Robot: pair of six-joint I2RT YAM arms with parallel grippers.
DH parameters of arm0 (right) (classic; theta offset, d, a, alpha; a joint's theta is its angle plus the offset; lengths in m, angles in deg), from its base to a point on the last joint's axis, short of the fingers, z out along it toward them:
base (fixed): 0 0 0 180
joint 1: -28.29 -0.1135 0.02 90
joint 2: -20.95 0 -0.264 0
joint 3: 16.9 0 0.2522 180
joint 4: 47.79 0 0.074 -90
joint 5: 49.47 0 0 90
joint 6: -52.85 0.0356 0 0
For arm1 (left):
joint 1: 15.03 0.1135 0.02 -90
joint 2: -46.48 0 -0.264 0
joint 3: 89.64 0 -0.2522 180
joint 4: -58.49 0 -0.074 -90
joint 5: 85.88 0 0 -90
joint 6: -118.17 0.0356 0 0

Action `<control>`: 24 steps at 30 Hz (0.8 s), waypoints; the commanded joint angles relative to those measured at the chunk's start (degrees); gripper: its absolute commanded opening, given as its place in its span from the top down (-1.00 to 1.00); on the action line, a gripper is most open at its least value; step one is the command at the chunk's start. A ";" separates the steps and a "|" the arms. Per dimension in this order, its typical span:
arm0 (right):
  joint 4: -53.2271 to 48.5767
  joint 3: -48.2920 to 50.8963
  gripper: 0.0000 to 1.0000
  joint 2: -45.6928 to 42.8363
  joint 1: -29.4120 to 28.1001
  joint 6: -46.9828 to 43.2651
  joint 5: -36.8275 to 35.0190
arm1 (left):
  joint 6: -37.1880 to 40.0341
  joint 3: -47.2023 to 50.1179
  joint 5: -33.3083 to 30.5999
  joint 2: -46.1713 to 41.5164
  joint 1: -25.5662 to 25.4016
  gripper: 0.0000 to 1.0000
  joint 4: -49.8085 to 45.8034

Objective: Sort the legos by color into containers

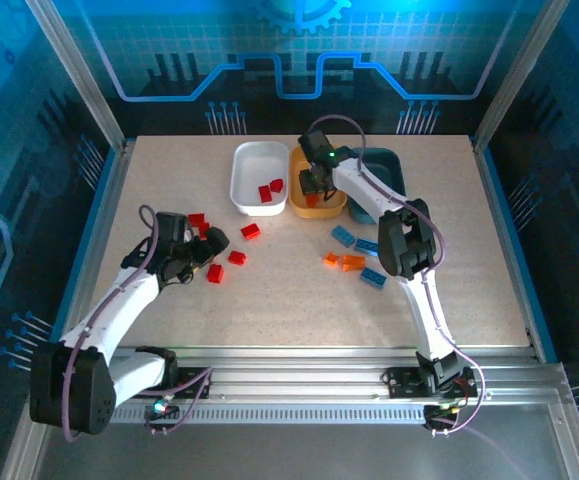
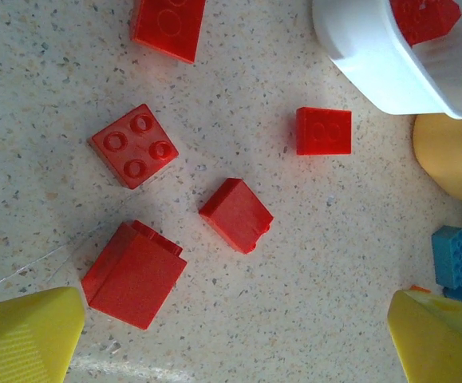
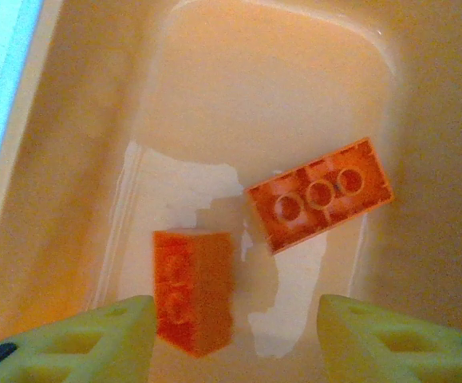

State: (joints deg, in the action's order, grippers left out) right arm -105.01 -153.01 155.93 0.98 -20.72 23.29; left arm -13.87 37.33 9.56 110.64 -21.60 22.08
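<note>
Presently we see the left claw (image 1: 201, 243) low over the counter (image 1: 289, 310) on its left side, jaws spread wide and gripping nothing. In its wrist view the two yellow fingers (image 2: 25, 339) sit at the bottom corners, and loose red bricks (image 2: 236, 214) lie on the speckled surface ahead of them, one with its studs facing up, the others on their sides. The white tub (image 1: 244, 165) stands at the far middle of the counter with two more red pieces (image 1: 270, 190) inside. Touching its right side is the yellow-orange tub (image 1: 331, 208), and the dark teal tub (image 1: 389, 165) comes next on the right.

The right claw (image 1: 314, 184) hangs over the yellow-orange tub. Its wrist view shows the jaws standing apart, holding nothing. Two orange bricks (image 3: 320, 194) lie on the tub floor, one upside down, the other on its side just beside the left finger.

On the counter in front of the tubs, near the right arm, lie three blue bricks (image 1: 367, 246) and two orange pieces (image 1: 353, 263).
</note>
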 commanded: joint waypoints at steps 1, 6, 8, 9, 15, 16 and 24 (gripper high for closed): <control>0.15 3.47 -0.15 -7.99 -0.04 0.08 1.26 | 0.81 0.11 0.14 2.32 0.42 -0.98 -0.36; 5.86 18.10 -0.16 -21.40 -0.76 2.04 2.32 | 1.90 -0.53 -1.39 7.55 0.42 -0.93 0.06; 8.88 26.43 -0.17 -27.40 -1.37 3.52 3.33 | 3.18 -1.25 -1.85 10.71 0.42 -0.83 0.17; 10.25 30.70 -0.17 -30.30 -1.74 4.10 3.46 | 4.04 -1.86 -2.08 12.78 0.25 -0.75 0.06; 13.18 49.40 -0.18 -41.84 -2.13 6.84 5.22 | 8.11 -8.42 -5.94 23.16 -2.96 -0.61 -3.32; 13.06 51.48 -0.18 -43.29 -2.13 7.02 5.29 | 8.81 -9.45 -7.54 24.05 -3.82 -0.60 -4.27; 11.52 57.83 -0.18 -50.81 -1.61 6.63 4.75 | 11.30 -10.87 -14.99 26.03 -8.43 -0.45 -8.19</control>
State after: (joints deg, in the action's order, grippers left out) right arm -94.30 -95.11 108.59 -0.90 -14.67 27.58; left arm -5.17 27.84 -0.70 135.80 -28.36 18.32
